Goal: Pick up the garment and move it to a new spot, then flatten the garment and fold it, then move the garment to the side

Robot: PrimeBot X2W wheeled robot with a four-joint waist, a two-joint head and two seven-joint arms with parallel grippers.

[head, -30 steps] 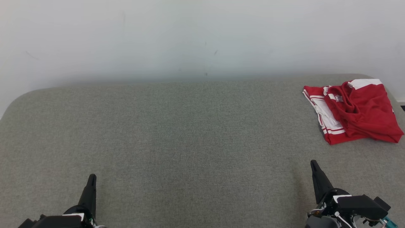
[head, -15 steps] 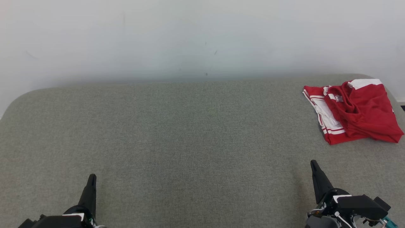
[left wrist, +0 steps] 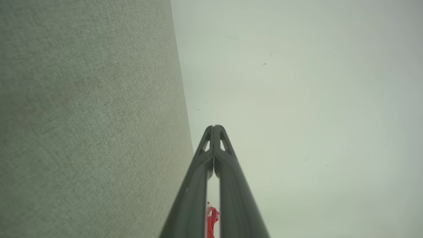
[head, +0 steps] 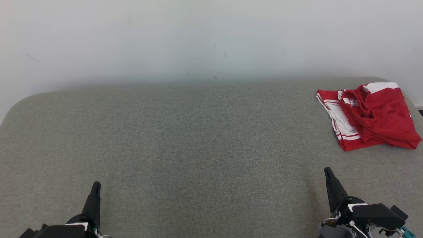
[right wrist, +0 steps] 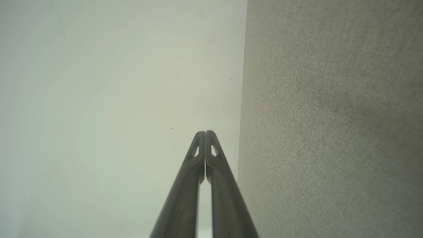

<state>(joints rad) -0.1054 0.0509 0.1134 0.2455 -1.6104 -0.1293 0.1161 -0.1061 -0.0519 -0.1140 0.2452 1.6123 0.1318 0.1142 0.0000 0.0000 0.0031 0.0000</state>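
Nothing has changed in the last second: the head view is the same, no arm has moved and the cloth has not shifted.

At the lower left of the head view the left end effector (head: pixel 95 186) rests low over the grey surface (head: pixel 198 138). In its own wrist view the two dark fingers are pressed together at the tips (left wrist: pixel 214 127) and hold nothing. The middle of the surface is bare, with the pale wall (head: pixel 198 39) behind it.

At the lower right the right end effector (head: pixel 327 172) is also pressed together, as its wrist view shows (right wrist: pixel 205 132) — empty too.

The red and white garment (head: pixel 373 114) lies at the far right corner of the surface, well apart from both end effectors, in a compact and roughly folded shape. I judge that this stillness means a pause — probably the garment is already put aside, though I cannot be sure.

For writing, a small white tag shows at the neckline, but it is too small to read.
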